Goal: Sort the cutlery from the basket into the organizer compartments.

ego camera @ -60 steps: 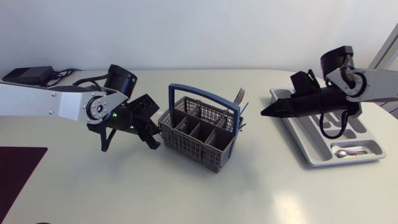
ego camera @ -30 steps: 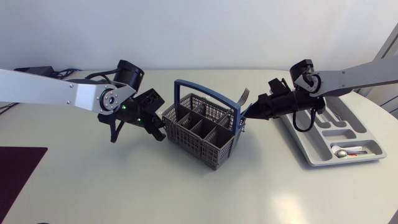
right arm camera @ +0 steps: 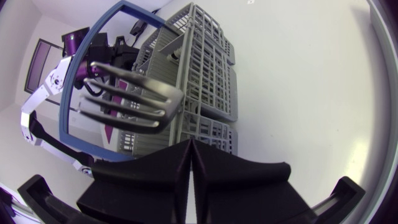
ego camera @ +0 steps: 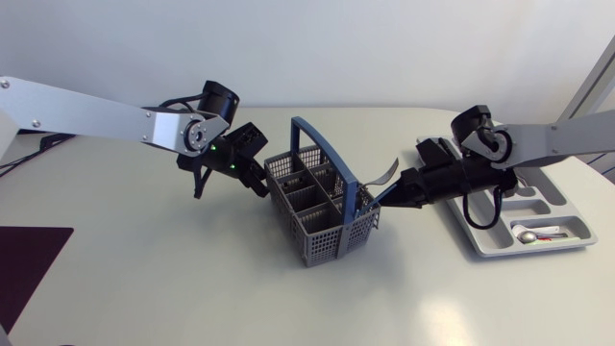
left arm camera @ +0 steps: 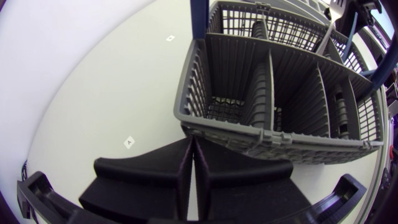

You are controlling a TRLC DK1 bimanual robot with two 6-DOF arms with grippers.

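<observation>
As the right gripper (ego camera: 382, 200) and left gripper (ego camera: 258, 185), both pressed together, push against the basket (ego camera: 325, 238) and turn it, the fork (ego camera: 388, 172) at its edge waits ungrasped.

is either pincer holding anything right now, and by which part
Nothing held: left pincer shut beside the basket, right pincer shut just short of the fork.
</observation>
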